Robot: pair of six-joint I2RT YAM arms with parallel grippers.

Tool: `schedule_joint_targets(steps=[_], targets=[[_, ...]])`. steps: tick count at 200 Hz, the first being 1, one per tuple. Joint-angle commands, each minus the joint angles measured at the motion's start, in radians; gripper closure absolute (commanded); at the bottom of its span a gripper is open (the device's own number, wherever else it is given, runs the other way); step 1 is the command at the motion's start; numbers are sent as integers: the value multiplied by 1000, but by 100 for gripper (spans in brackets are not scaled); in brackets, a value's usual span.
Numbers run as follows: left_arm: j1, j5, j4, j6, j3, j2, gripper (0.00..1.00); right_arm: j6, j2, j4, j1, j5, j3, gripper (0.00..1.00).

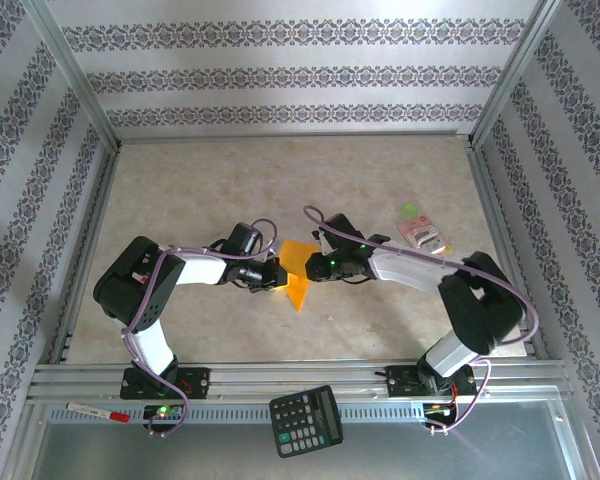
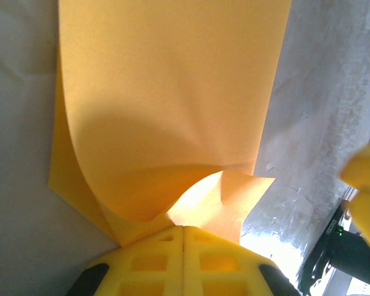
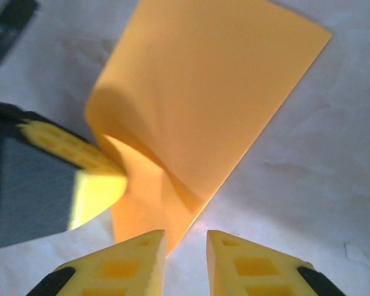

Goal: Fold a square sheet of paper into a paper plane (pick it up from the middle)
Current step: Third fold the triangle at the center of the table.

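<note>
Orange-yellow paper lies in the middle of the table in the top view, partly lifted and curled. The left gripper touches it from the left side and the right gripper stands just beside its right edge. A black calculator rests on the near rail, well apart from the paper. A pink packet lies on the table to the right, behind the right arm.

From the left wrist, the two yellow fingers are pressed together with no gap, and they pinch one edge of the paper. From this pinch the sheet rises and bends away in a soft curve, with one flap rolled over near the fingers. One part of a yellow finger of the right gripper shows at the right border, blurred.

From the right wrist, the fingertips stand apart, with bare table between them. They hold nothing; the near corner of the paper is hidden behind the left fingertip. On the left, the left gripper clamps the curled fold of the sheet.
</note>
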Motion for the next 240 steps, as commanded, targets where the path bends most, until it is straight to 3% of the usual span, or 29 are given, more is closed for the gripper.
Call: schedule_joint_targets(steps=[1, 49, 129, 240], targets=[[9, -102, -93, 29, -35, 47, 100, 80, -58, 42, 53, -42, -70, 76], [8, -106, -99, 30, -35, 41, 100, 255, 4, 312, 175, -108, -141, 88], [10, -131, -120, 42, -33, 49, 100, 229, 157, 299, 183, -113, -106, 98], [9, -177, -143, 74, -37, 76, 100, 345, 92, 453, 220, -126, -319, 100]])
